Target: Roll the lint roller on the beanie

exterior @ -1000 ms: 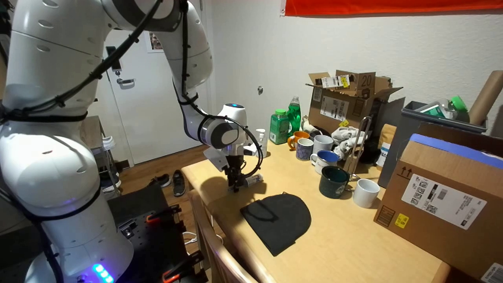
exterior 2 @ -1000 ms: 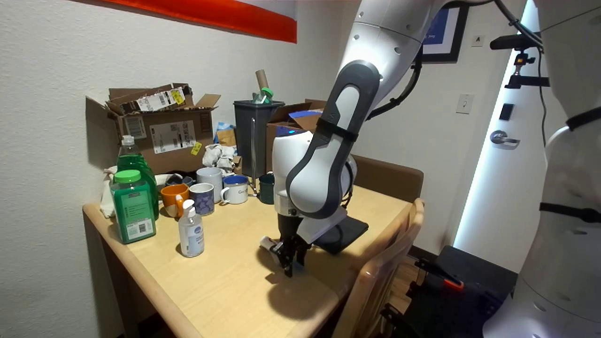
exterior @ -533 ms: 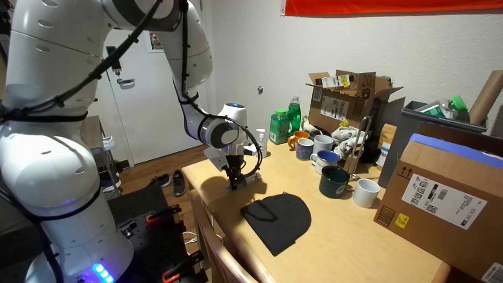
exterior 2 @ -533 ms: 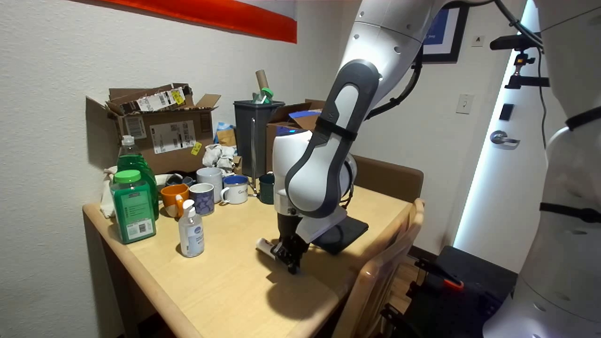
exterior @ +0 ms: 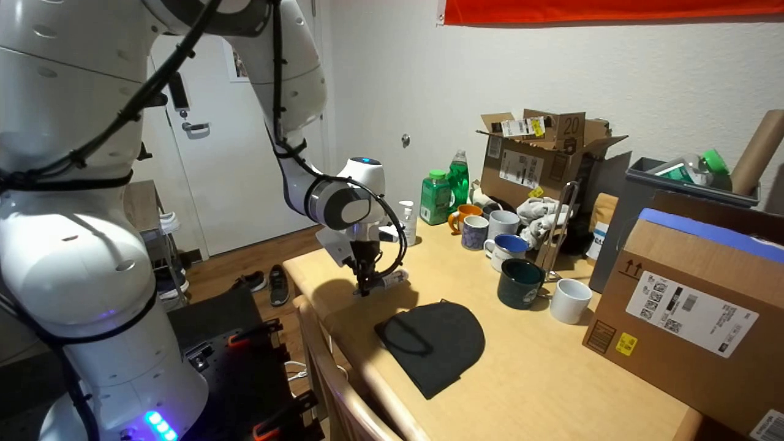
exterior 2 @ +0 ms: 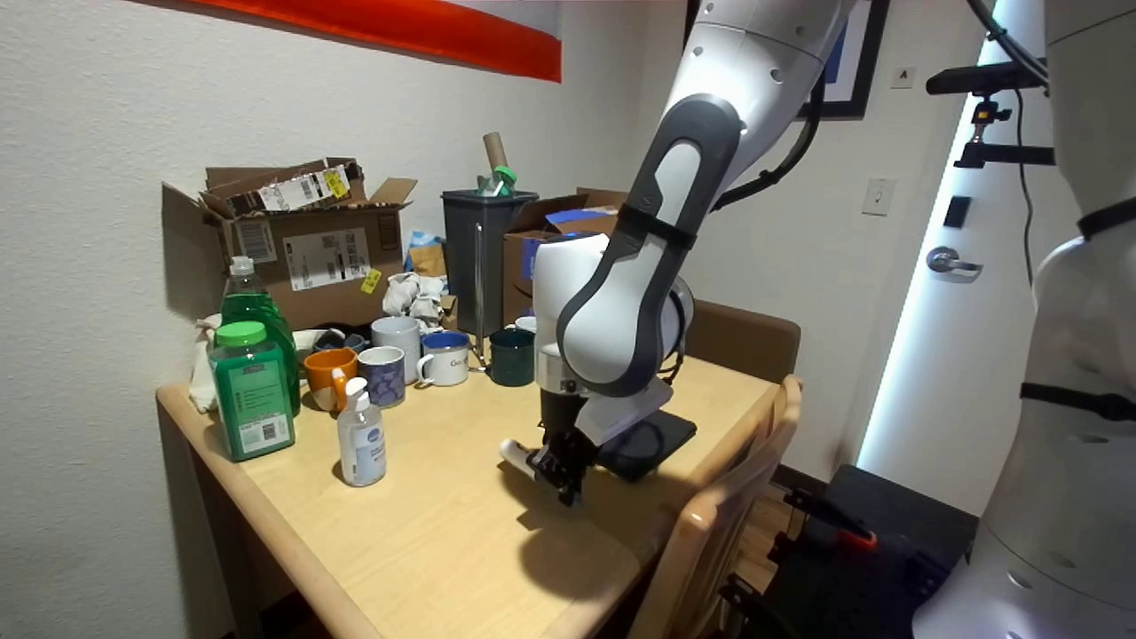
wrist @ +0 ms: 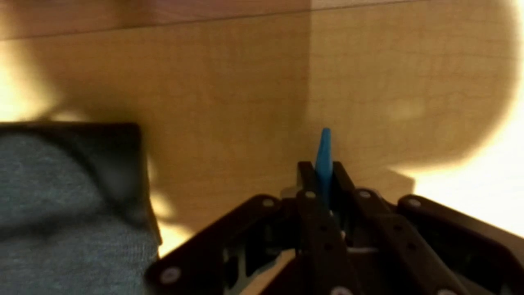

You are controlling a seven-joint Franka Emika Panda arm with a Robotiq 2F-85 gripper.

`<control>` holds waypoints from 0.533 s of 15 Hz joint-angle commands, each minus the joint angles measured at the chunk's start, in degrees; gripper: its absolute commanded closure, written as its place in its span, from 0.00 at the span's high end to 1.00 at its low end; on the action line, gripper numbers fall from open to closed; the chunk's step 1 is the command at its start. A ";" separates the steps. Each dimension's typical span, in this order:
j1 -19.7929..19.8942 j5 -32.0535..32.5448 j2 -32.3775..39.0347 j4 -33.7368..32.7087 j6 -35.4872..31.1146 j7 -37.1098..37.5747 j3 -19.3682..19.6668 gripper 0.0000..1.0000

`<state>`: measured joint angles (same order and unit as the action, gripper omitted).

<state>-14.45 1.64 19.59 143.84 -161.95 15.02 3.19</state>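
1. Robotiq gripper [wrist: 323, 170]. Jaws pointing downward above the wooden table [exterior 2: 426, 532], closed on the lint roller [exterior 2: 517, 458].

2. Lint roller. Blue handle clasped between the jaws, its narrow tip projecting past them in the wrist view; pale cylindrical head emerging on the opposite side, as seen in both exterior views. Contact with the tabletop cannot be determined.

3. Beanie [exterior: 441, 340]. Black fabric, lying flat on the table, near the lint roller but apart from it; a curved shadow crosses the cloth. The rounded outline is evident in an exterior view. In the wrist view a portion, including one corner, occupies the left side.

4. Orange mug [exterior 2: 328, 377], patterned mug [exterior 2: 382, 377] and tall pale mug [exterior 2: 397, 337]. Grouped upright toward the wall [exterior 2: 89, 133]; near them stand a white mug with a blue interior [exterior: 506, 254], a dark green mug [exterior: 520, 288] and a plain white mug [exterior: 571, 301].

5. Pump bottle [exterior 2: 362, 448]. Clear, upright, well apart from the beanie. Near it stand a green-capped bottle [exterior 2: 253, 399] and, just beside this, a green dish-soap bottle [exterior: 458, 179].

6. Open cardboard box [exterior 2: 311, 309]. Near the wall, flaps raised, with a smaller carton [exterior: 565, 131] at its top.

7. Grey bin [exterior 2: 479, 266]. A tilted cardboard tube [exterior: 758, 150] protrudes from it; just beside it stands a labelled cardboard box [exterior: 667, 361].

8. Wooden chair [exterior 2: 701, 515]. Backrest alongside the table's edge.
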 commanded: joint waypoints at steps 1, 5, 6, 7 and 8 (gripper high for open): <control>0.15 2.47 -7.36 4.21 2.88 1.22 0.44 0.04; 1.53 5.10 -10.41 4.11 6.31 0.93 0.09 0.04; 2.19 5.60 -11.23 3.91 7.79 0.66 -0.01 0.04; 2.91 6.19 -12.03 3.81 9.06 0.54 0.06 0.04; 4.04 6.09 -12.76 3.91 9.88 -0.16 -0.07 0.04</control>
<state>-13.03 6.10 10.92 146.64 -155.84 15.02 3.40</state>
